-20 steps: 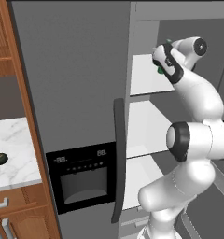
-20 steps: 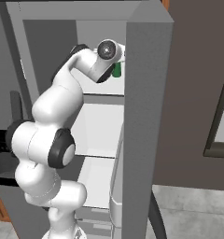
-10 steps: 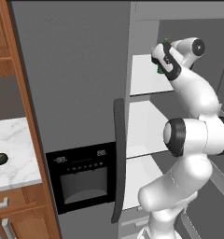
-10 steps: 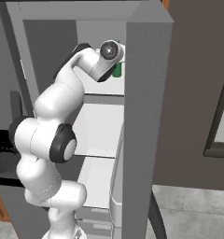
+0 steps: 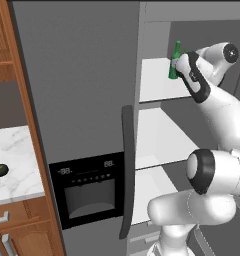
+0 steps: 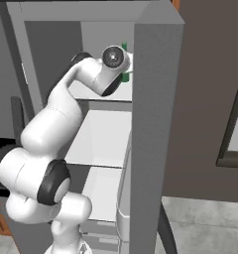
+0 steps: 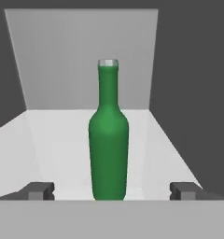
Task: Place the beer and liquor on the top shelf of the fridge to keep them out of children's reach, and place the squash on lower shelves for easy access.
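In the right base view the arm and the fridge [image 6: 158, 99] wall hide most of the beer [image 6: 124, 47]. The hand view shows it whole, upright on the top shelf [image 7: 48, 140], with the gripper [image 7: 112, 190] spread wide, fingertips [image 7: 39, 190] clear of the glass. The squash [image 5: 0, 170] lies on the counter [image 5: 17, 170] in the left base view.

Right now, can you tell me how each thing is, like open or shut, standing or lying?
Fridge: door open.
Beer: standing upright on the top shelf, not held.
Gripper: open, fingertips apart on either side of the beer.
Squash: sitting on the marble counter.
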